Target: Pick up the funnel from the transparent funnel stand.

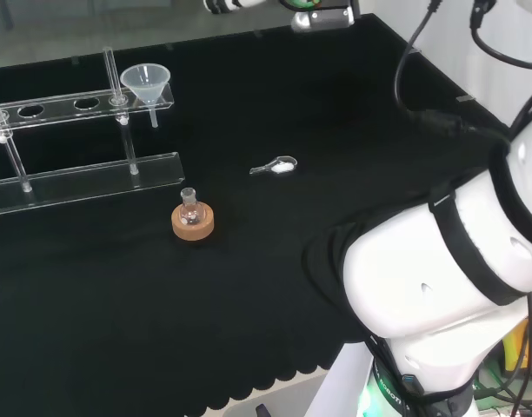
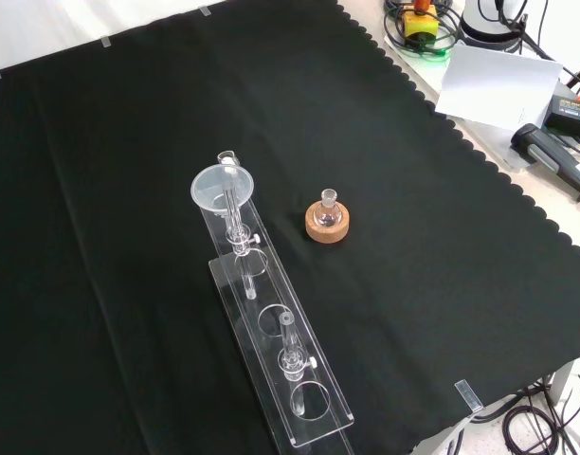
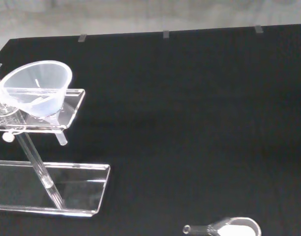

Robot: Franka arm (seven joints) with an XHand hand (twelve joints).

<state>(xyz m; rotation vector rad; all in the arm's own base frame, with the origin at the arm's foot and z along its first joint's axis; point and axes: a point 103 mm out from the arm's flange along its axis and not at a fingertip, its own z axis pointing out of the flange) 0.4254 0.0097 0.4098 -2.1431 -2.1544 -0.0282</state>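
Note:
A clear funnel (image 1: 147, 80) sits in the end hole of the transparent stand's upper shelf (image 1: 75, 104), at the far left of the head view. The front view shows the funnel (image 2: 221, 186) at the far end of the stand (image 2: 299, 398). In the wrist view the funnel (image 3: 36, 87) rests on the shelf (image 3: 69, 114), its stem poking down through the hole. A black and white piece of the hand (image 1: 227, 4) shows at the top edge of the head view, well beyond the funnel and not touching it.
A small glass flask on a cork ring (image 1: 192, 219) stands just in front of the stand, also seen as the flask (image 2: 327, 224). A small scoop with white powder (image 1: 277, 166) lies mid-cloth. The arm's white links (image 1: 448, 261) stand at the head view's right.

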